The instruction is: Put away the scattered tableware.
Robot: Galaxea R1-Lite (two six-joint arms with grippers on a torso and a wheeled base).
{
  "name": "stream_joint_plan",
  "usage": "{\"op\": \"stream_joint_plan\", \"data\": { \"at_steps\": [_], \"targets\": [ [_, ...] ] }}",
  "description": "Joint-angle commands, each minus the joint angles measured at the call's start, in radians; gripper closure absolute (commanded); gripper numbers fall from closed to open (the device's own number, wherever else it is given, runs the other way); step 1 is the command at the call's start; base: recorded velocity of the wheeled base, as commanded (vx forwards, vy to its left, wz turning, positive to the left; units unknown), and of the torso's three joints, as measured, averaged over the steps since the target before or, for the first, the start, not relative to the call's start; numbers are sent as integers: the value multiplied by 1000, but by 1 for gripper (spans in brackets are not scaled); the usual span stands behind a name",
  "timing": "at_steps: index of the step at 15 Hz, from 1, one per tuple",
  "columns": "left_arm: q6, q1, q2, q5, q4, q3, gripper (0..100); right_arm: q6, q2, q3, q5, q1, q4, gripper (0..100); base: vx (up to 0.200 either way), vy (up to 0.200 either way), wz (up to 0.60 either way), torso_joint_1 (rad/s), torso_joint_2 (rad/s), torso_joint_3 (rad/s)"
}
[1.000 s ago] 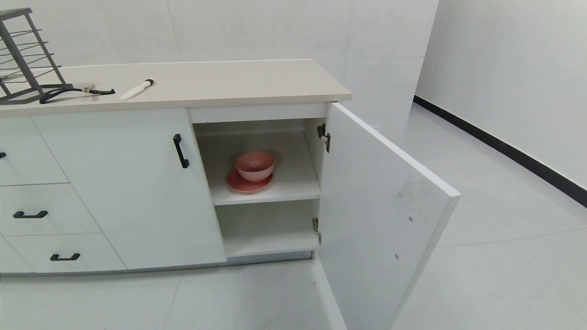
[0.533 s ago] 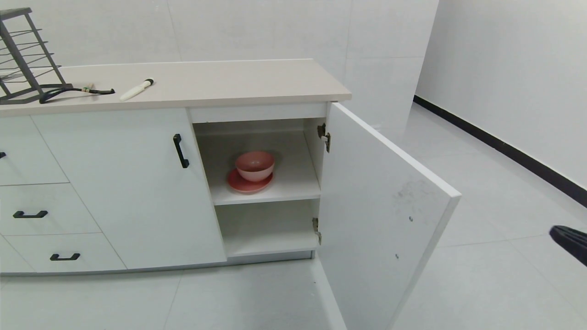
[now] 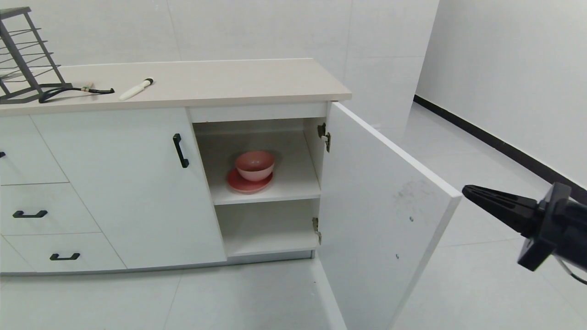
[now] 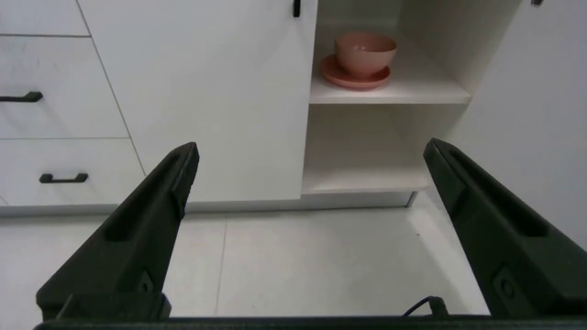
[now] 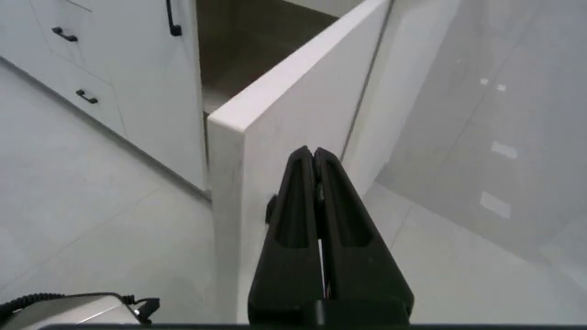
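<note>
Right gripper [image 3: 467, 191]: jaws pressed together into one narrow wedge, tip just beside the free edge of the open cabinet door [image 3: 380, 192], not touching. Left gripper [image 4: 312, 151]: jaws wide apart, holding nothing, low in front of the cabinet and well back from it.

Step in hand, as we judge it: shutting the door on the stowed tableware.
- We would put the closed tip on the door's outer face near the free edge, far from the hinges [image 3: 323, 136], where the least force swings it.
- We would push along the door's arc, not straight ahead, so the tip does not slide off the edge.
- We would slow near the frame so that the door does not slam and jolt the stack.
- The left gripper must keep out of the door's sweep.

Containers:
- Upper shelf [image 3: 293, 185]: pink bowl [image 3: 254, 166] upright on a pink plate [image 3: 238, 184], set back from the front lip, so the door should clear them.
- Lower shelf [image 3: 270, 240]: nothing on it that we can see.
- Countertop [image 3: 229, 82]: a white-handled utensil [image 3: 136, 90] lies near a wire rack [image 3: 23, 55]; whether it counts as tableware we cannot tell.
</note>
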Motion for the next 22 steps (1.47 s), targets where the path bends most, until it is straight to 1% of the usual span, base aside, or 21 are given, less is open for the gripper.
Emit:
{"op": "stream_joint_plan", "data": {
  "at_steps": [1, 3, 4, 6, 8, 10, 11, 16, 18, 22],
  "targets": [
    [0, 0, 2, 1, -2, 0, 0, -25, 184, 2, 62, 2, -100, 100, 0, 0, 0, 0, 0, 0],
    [2, 0, 0, 2, -2, 0, 0, -56, 237, 6, 93, 2, -166, 100, 0, 0, 0, 0, 0, 0],
    [2, 0, 0, 2, -2, 0, 0, -59, 280, 9, 98, 14, -232, 100, 0, 0, 0, 0, 0, 0],
    [3, 0, 0, 2, -2, 0, 0, -59, 301, 9, 98, 32, -267, 100, 0, 0, 0, 0, 0, 0],
    [8, 0, 0, 1, 0, 0, 0, -59, 301, 10, 98, 65, -275, 100, 0, 0, 0, 0, 0, 0],
    [31, 2, 0, -4, 1, 0, 0, -61, 295, 12, 96, 97, -275, 100, 0, 0, 0, 0, 0, 0],
    [36, 2, 0, -4, 1, 0, 0, -61, 293, 12, 96, 107, -275, 100, 0, 0, 0, 0, 0, 0],
    [36, 2, 0, -5, 1, 0, 0, -62, 290, 25, 90, 193, -275, 100, 0, 0, 0, 0, 0, 0],
    [34, 2, 0, -5, 1, 0, 0, -61, 303, 6, 85, 256, -275, 100, 0, 0, 0, 0, 0, 0],
    [34, 2, 0, -5, 1, 0, 0, -62, 372, -65, 85, 279, -276, 100, 0, 0, 0, 0, 0, 0]
  ]
}}
